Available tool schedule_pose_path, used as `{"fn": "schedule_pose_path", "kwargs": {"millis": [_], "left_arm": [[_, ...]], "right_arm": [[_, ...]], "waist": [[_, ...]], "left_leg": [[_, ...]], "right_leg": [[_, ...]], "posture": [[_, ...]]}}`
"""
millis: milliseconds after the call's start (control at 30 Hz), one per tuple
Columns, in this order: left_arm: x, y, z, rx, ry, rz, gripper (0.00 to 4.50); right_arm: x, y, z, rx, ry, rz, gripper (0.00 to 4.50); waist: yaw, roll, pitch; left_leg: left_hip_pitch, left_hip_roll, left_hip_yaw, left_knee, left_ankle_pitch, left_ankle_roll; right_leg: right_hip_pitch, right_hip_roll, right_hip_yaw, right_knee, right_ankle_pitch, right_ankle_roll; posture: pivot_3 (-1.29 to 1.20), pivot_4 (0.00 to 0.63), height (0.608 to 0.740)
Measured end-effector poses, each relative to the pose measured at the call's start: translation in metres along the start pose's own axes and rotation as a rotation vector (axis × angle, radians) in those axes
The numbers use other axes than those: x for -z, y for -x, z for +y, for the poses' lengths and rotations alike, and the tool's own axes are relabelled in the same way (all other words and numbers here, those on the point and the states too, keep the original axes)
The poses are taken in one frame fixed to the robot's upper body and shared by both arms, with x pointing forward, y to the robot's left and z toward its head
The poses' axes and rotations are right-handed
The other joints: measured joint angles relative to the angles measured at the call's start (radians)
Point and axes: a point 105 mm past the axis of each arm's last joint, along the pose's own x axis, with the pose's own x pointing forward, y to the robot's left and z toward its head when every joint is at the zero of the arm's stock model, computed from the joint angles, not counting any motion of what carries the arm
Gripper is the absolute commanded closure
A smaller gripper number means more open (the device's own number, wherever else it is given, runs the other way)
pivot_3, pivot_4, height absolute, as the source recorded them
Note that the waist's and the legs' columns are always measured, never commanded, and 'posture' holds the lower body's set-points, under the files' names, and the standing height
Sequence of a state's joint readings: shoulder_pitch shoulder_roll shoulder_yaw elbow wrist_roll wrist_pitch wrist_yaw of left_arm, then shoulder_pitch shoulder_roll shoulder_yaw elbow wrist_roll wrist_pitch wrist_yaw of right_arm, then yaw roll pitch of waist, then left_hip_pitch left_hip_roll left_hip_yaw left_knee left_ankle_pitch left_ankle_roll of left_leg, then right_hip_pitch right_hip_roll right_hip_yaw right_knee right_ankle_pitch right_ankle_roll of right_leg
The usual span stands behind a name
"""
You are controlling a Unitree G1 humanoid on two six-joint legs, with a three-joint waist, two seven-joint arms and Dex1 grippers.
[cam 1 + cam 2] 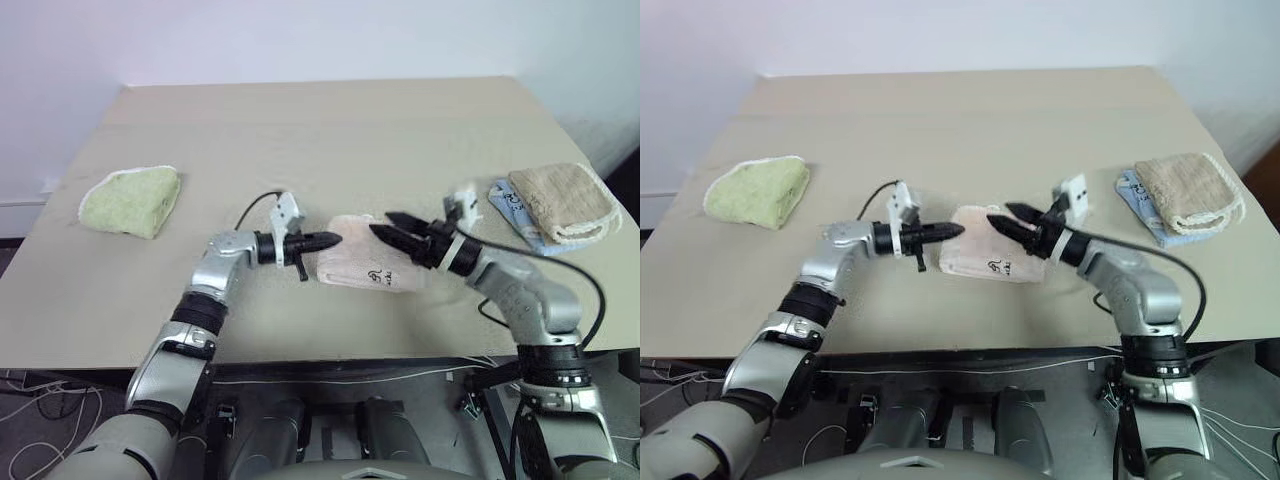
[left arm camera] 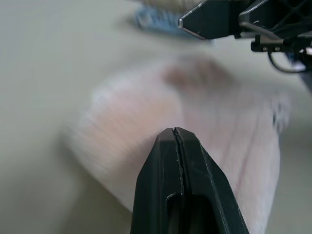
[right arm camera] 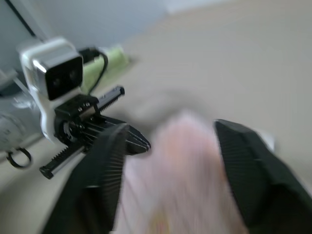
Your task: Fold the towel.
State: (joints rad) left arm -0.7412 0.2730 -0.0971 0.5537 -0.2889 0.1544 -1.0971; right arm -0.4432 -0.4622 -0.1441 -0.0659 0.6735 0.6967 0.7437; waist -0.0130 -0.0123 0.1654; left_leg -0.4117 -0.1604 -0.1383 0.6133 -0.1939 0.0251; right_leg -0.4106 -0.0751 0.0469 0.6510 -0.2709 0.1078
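The towel [image 1: 368, 265] lies as a folded pale pink-white bundle at the middle of the table [image 1: 300, 130], with a dark printed mark facing the front edge. My left gripper [image 1: 335, 239] points level toward the towel's left edge, just above the cloth. Its fingers [image 2: 176, 146] are shut with nothing between them. My right gripper [image 1: 384, 225] hovers over the towel's right half and points toward the left one. Its fingers [image 3: 105, 161] stand wide apart, with the towel [image 3: 180, 165] below the gap and not gripped. The two tips are close to each other above the bundle.
A folded light green towel [image 1: 132, 200] lies at the far left. A beige-tan towel [image 1: 560, 203] rests on a blue cloth [image 1: 506, 205] at the right edge. Bare tabletop stretches behind the pink towel. Cables hang below the front edge.
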Motion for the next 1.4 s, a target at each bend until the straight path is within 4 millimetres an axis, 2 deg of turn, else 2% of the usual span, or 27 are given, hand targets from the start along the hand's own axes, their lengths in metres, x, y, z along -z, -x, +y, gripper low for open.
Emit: {"fn": "schedule_pose_path", "kwargs": {"millis": [67,133,233,367,400,533,667,767,833,900,1067,1233,1400], "left_arm": [[-0.018,0.005,0.009,-0.054,-0.004,-0.038,3.27],[-0.028,0.012,0.017,-0.112,0.03,-0.052,2.57],[-0.031,0.023,0.026,-0.187,0.126,-0.033,1.55],[-0.035,0.036,0.024,-0.203,0.262,-0.001,0.13],[-0.034,0.038,0.022,-0.197,0.282,0.009,0.01],[-0.026,0.043,0.002,-0.126,0.448,0.05,0.01],[-0.007,0.048,0.003,-0.219,0.701,0.133,0.01],[0.007,0.037,-0.014,-0.183,0.91,0.173,0.01],[0.011,0.023,-0.026,-0.141,1.012,0.192,0.01],[0.012,0.014,-0.029,-0.132,1.078,0.201,0.01],[0.015,-0.003,-0.026,-0.153,1.187,0.237,0.01],[0.015,-0.009,-0.022,-0.135,1.285,0.252,0.01],[0.018,-0.007,-0.025,-0.125,1.245,0.346,0.01]], "right_arm": [[-0.008,0.003,0.002,-0.017,0.013,0.008,0.0],[-0.008,0.006,0.002,-0.022,0.007,0.036,0.0],[-0.006,0.013,-0.001,-0.016,-0.002,0.086,0.0],[-0.003,0.024,-0.013,0.015,-0.012,0.154,0.0],[-0.003,0.025,-0.016,0.03,-0.021,0.16,0.0],[0.0,0.036,-0.043,0.146,-0.074,0.229,0.0],[-0.002,0.04,-0.052,0.18,-0.085,0.242,0.0],[-0.008,0.037,-0.058,0.214,-0.072,0.222,0.0],[-0.007,0.035,-0.063,0.244,-0.082,0.216,0.0],[-0.003,0.035,-0.063,0.245,-0.102,0.219,0.0],[0.005,0.044,-0.06,0.242,-0.121,0.243,0.0],[0.002,0.062,-0.066,0.295,-0.116,0.246,0.0],[0.001,0.073,-0.062,0.314,-0.094,0.252,0.0]], "waist": [[0.004,0.0,0.0],[0.003,0.0,0.0],[0.002,0.0,0.0],[-0.001,0.0,0.0],[-0.002,0.0,0.0],[0.002,0.0,0.0],[0.003,0.0,0.0],[0.002,0.0,0.001],[0.004,-0.001,0.001],[0.004,-0.001,0.001],[0.005,-0.001,0.001],[0.004,-0.001,0.001],[0.003,-0.001,0.001]], "left_leg": [[0.0,0.0,0.0,0.0,0.0,0.0],[0.0,0.0,0.0,0.0,-0.001,0.001],[0.0,0.0,0.0,0.0,-0.001,0.001],[0.0,0.0,0.0,0.0,-0.001,0.001],[0.0,0.0,0.0,0.0,-0.001,0.001],[0.0,0.0,0.0,0.0,-0.001,0.001],[0.0,0.0,0.0,0.001,-0.001,0.001],[0.0,0.0,0.0,0.001,-0.001,0.001],[0.0,0.0,0.0,0.001,-0.001,0.001],[0.0,0.0,0.0,0.001,-0.001,0.001],[0.0,0.0,0.0,0.001,-0.002,-0.002],[0.0,0.0,0.0,0.001,-0.002,-0.002],[0.0,0.0,0.0,0.001,-0.002,-0.002]], "right_leg": [[0.0,0.0,0.0,-0.001,0.0,0.0],[0.001,0.0,0.0,-0.002,0.0,0.0],[0.001,0.0,0.0,-0.001,0.0,0.0],[0.001,0.0,0.0,-0.001,0.0,0.0],[0.001,0.0,0.0,-0.001,0.0,0.0],[0.001,0.0,0.0,-0.001,0.0,0.0],[0.001,0.0,0.0,-0.001,0.0,0.0],[0.001,0.0,0.0,-0.001,0.0,0.0],[0.001,0.0,0.0,-0.001,0.0,0.0],[0.001,0.0,0.0,-0.001,0.0,0.0],[0.002,0.0,0.0,-0.001,0.0,0.001],[0.001,0.0,0.0,-0.001,0.0,0.001],[0.001,0.0,0.0,-0.001,0.0,0.001]], "posture": [[0.0,0.15,0.74],[0.0,0.15,0.74],[0.0,0.15,0.74],[0.0,0.15,0.74],[0.0,0.15,0.74],[0.0,0.15,0.74],[0.0,0.15,0.74],[0.0,0.15,0.74],[0.0,0.15,0.74],[0.0,0.15,0.74],[0.0,0.15,0.74],[0.0,0.15,0.74],[0.0,0.15,0.74]]}}
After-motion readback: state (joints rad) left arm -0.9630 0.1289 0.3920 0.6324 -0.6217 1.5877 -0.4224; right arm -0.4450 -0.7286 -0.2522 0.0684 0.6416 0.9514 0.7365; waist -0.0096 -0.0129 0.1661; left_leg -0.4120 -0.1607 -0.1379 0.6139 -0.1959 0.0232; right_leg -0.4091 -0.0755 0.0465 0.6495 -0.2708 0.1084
